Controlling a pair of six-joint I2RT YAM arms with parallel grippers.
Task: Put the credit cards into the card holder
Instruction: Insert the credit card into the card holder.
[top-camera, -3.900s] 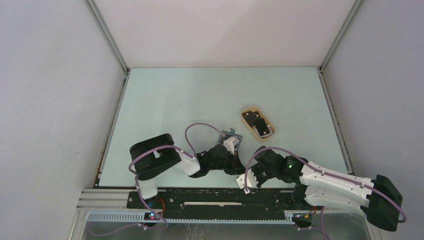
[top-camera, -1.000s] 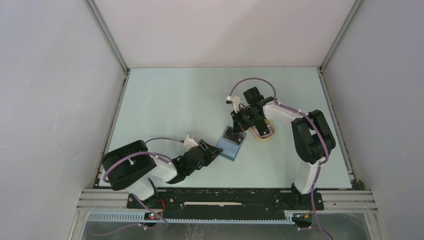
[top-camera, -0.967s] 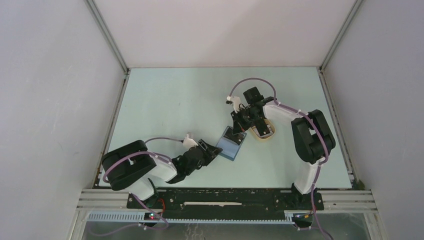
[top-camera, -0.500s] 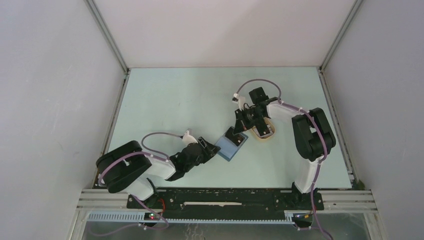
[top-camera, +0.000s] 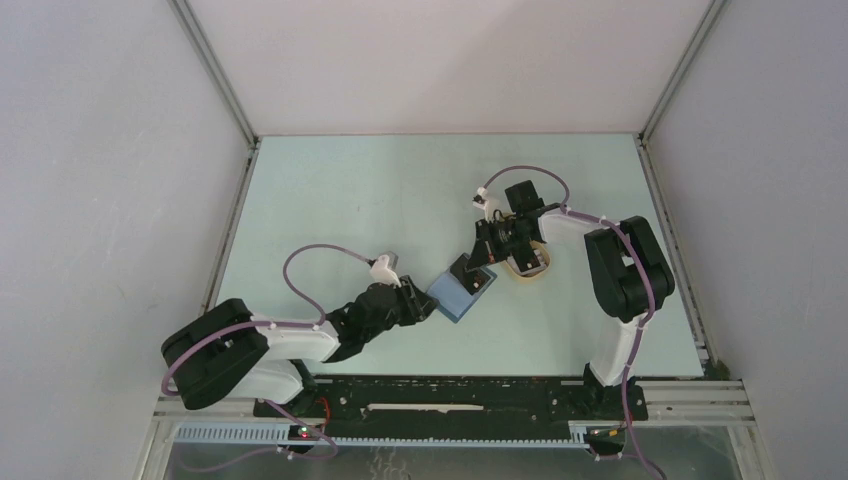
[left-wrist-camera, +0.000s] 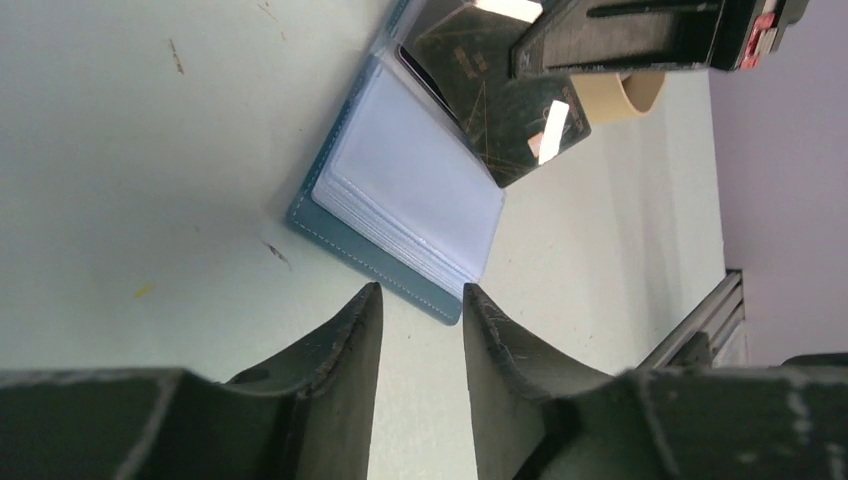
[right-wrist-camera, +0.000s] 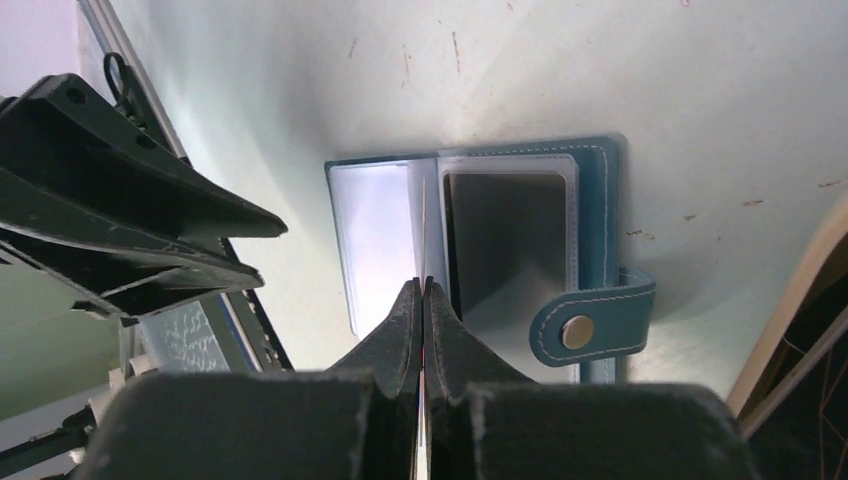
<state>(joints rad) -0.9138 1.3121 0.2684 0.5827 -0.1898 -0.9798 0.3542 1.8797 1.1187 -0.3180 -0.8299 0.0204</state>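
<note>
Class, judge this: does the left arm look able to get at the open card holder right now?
Probably yes: the left gripper stands open just short of the card holder, with nothing between them.
</note>
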